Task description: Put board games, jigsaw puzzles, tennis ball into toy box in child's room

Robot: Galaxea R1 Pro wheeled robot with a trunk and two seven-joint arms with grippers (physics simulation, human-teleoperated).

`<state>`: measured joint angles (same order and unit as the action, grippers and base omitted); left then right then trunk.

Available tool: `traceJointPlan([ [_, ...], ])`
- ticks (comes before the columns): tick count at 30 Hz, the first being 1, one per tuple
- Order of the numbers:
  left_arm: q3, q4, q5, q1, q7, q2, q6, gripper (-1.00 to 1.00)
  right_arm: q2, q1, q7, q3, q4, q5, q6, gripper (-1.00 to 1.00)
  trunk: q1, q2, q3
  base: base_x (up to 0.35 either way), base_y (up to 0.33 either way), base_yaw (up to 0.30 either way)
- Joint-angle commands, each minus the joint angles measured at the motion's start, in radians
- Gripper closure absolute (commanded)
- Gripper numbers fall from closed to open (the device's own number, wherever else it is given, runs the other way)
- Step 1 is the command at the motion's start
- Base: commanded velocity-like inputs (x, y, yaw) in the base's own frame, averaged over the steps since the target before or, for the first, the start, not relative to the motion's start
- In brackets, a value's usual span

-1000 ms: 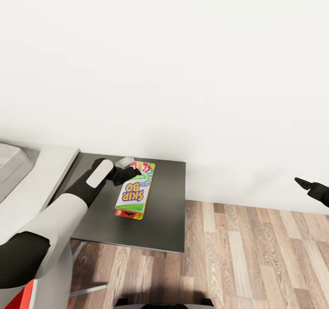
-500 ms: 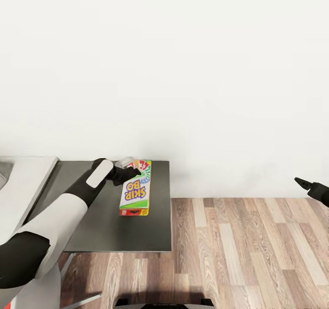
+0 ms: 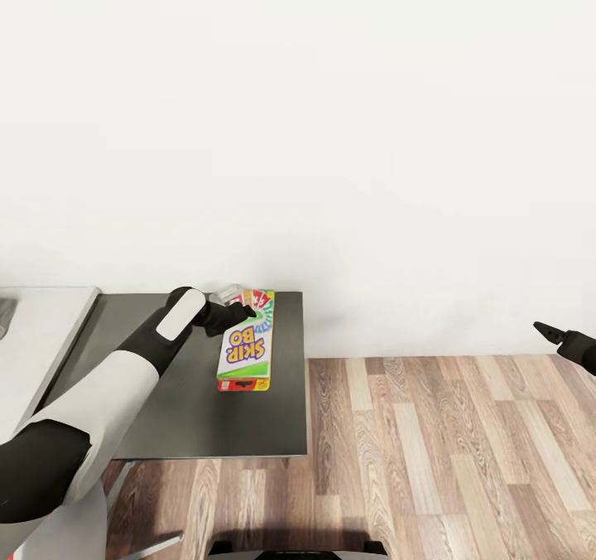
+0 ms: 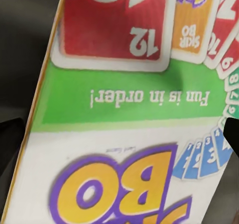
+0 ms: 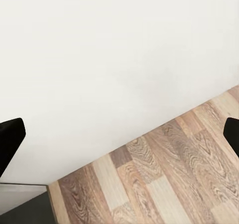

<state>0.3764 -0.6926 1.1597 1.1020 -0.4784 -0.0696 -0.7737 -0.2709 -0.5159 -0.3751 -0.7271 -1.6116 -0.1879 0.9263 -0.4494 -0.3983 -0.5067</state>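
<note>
The long white-red-green "Skip-Bo" board game [image 3: 246, 346] hangs over the far right part of the dark-grey table section [image 3: 165, 415]. My left gripper [image 3: 237, 312] is shut on the box's far end. In the left wrist view the board game [image 4: 124, 99] lies between the dark fingertips [image 4: 232, 134] of my left gripper [image 4: 120, 134]. My right gripper [image 3: 548, 330] hovers over the floor at the far right; the right wrist view has this gripper [image 5: 121, 134] open with nothing between its fingers. A sliver of the grey toy box [image 3: 5, 312] shows at the left edge.
The light-grey table top [image 3: 45, 328] joins the dark section on the left. A plain white wall [image 3: 331, 129] stands right behind the table. Wood floor [image 3: 447, 452] spreads out to the right of the table's edge.
The whole view has swung right, so the table and toy box slid left in the picture. The Skip-Bo box stays in my left gripper and now hangs straighter. The right arm is unchanged.
</note>
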Motion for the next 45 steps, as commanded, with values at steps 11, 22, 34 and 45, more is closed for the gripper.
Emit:
traceJointPlan([
  [11,0.006,-0.002,0.011,0.001,-0.008,-0.001,0.0,-1.0,-0.001,-0.001,-0.004,-0.001,-0.001,-0.001,0.006,-1.0,-0.001,-0.002,-0.001,0.0,0.0,-0.005],
  [22,0.006,-0.002,0.012,0.001,-0.008,-0.001,0.0,-1.0,-0.001,-0.001,-0.004,-0.001,-0.001,-0.001,0.006,-1.0,-0.001,-0.002,-0.001,0.0,0.0,-0.032],
  [34,0.006,-0.003,0.012,0.001,-0.008,-0.001,0.0,-1.0,0.0,-0.001,-0.004,-0.001,-0.001,-0.001,0.006,-1.0,-0.001,-0.002,-0.001,0.0,0.0,-0.147],
  [45,0.005,-0.003,0.012,0.0,-0.008,-0.003,0.0,-1.0,0.001,-0.001,-0.004,-0.002,-0.001,-0.001,0.005,-1.0,-0.001,-0.002,-0.001,0.0,0.0,-0.022],
])
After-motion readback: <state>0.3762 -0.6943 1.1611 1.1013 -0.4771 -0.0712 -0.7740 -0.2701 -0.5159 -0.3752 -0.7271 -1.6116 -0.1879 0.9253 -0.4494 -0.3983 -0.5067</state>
